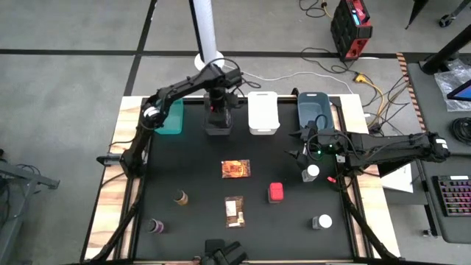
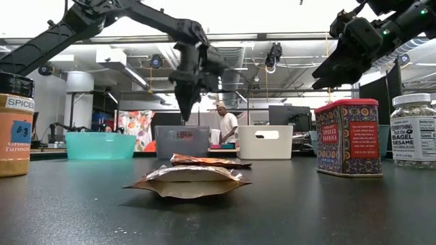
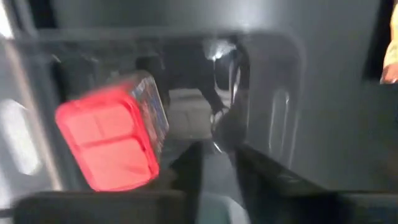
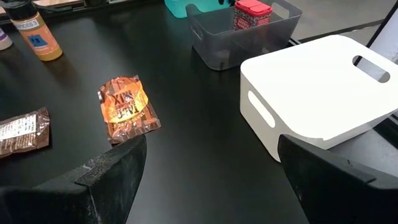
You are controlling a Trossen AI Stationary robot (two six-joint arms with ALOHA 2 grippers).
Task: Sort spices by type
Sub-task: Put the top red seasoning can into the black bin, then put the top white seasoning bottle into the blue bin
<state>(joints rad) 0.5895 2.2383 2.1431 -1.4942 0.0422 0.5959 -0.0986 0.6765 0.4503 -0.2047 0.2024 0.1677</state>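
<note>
My left gripper (image 1: pixel 215 99) (image 2: pixel 185 109) hangs shut over the grey bin (image 1: pixel 218 126), fingers pointing down. A red square tub (image 3: pixel 112 137) (image 4: pixel 252 12) stands in that bin beside the fingers. My right gripper (image 1: pixel 303 147) (image 4: pixel 211 143) is open and raised above the table, just beyond a white-capped jar (image 1: pixel 312 173). Standing on the mat are the second red tub (image 1: pixel 277 193), another white-capped jar (image 1: pixel 321 221), a brown bottle (image 1: pixel 180 197) and a purple bottle (image 1: pixel 155 226). Two orange-brown packets (image 1: pixel 235 168) (image 1: pixel 234 210) lie flat.
The teal bin (image 1: pixel 171 118), white bin (image 1: pixel 263 112) and blue bin (image 1: pixel 313 109) line the far edge beside the grey one. A person (image 2: pixel 223 126) stands in the room behind the table. The brown and purple bottles stand along the left side.
</note>
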